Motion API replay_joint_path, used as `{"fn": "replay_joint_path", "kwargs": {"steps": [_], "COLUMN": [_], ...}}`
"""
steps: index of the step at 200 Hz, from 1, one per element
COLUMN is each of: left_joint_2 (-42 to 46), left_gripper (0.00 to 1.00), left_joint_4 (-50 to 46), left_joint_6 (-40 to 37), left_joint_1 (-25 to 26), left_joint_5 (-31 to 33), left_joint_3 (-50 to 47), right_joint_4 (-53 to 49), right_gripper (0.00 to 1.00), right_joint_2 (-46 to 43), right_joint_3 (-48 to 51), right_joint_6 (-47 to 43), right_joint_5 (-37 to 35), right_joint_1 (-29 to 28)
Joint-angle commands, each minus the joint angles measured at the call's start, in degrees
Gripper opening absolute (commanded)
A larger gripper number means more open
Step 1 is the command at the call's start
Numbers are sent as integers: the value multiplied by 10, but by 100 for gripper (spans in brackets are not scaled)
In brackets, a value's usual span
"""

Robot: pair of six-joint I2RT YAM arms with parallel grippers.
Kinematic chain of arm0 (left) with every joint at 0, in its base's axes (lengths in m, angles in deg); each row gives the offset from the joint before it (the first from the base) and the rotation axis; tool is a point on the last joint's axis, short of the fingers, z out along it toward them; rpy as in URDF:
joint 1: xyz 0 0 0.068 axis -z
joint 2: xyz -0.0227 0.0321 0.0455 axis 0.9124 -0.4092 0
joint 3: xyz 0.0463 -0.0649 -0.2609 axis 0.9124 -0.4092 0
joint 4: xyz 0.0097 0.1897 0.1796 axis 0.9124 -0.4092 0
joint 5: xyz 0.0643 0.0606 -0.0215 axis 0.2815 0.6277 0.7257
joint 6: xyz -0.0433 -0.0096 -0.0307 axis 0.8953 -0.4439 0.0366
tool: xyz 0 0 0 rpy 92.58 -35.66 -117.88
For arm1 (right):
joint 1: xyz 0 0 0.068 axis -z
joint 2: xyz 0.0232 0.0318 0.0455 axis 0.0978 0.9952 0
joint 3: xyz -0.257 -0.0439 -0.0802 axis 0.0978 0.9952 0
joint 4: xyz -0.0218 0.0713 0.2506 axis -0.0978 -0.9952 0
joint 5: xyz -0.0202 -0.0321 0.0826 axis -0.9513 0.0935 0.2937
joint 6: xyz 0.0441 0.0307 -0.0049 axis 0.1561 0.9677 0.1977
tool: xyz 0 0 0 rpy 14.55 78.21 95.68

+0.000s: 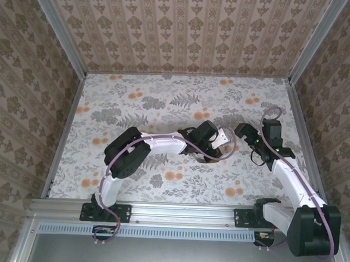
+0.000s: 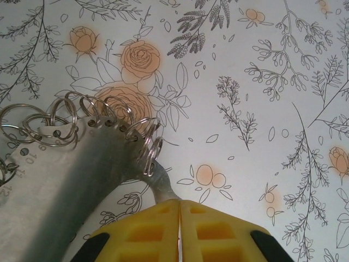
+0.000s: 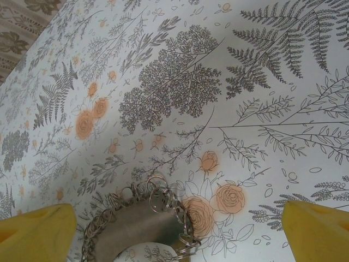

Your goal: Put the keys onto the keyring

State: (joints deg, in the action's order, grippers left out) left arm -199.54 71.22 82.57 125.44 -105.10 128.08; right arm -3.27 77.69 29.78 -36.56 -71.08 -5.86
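Observation:
The keyring [image 2: 71, 164] is a wide grey metal hoop with several small silver split rings [image 2: 150, 153] threaded along its rim. My left gripper [image 2: 180, 203] is shut on a narrow tab of the hoop, its yellow fingers [image 2: 147, 229] pressed together. From above, the left gripper [image 1: 214, 138] holds the keyring [image 1: 225, 147] at the table's middle right. My right gripper [image 1: 246, 134] sits just right of it, open. In the right wrist view the keyring [image 3: 136, 226] lies low between the wide-apart yellow fingers [image 3: 38, 232]. The key is out of view.
The floral table [image 1: 164, 107] is boxed in by wallpapered walls with metal posts [image 1: 57, 30] at the back corners. An aluminium rail [image 1: 177, 212] runs along the near edge. Purple cables [image 1: 268, 115] loop beside the right arm.

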Motion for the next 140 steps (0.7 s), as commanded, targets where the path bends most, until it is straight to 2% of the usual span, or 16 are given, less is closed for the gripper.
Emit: {"fn": "replay_joint_path", "kwargs": {"steps": [1,47,140], "left_joint_2": [-7,-15,-44], "left_gripper": [7,7,8], "left_joint_4": [-9,18,15], "left_joint_6": [-14,-17,-23], "left_joint_1": [12,12,4], "left_joint_5": [13,-19,-32], "left_joint_3": [16,10,36], "right_joint_4": [-14,-13,-14], "right_gripper": [98,98,98], "right_joint_2": [5,13,2], "right_joint_3": [-10,-7,-1], "right_joint_6": [-8,-12,-9], "right_joint_5": [7,10,18], "right_joint_1": [5,9,15]}}
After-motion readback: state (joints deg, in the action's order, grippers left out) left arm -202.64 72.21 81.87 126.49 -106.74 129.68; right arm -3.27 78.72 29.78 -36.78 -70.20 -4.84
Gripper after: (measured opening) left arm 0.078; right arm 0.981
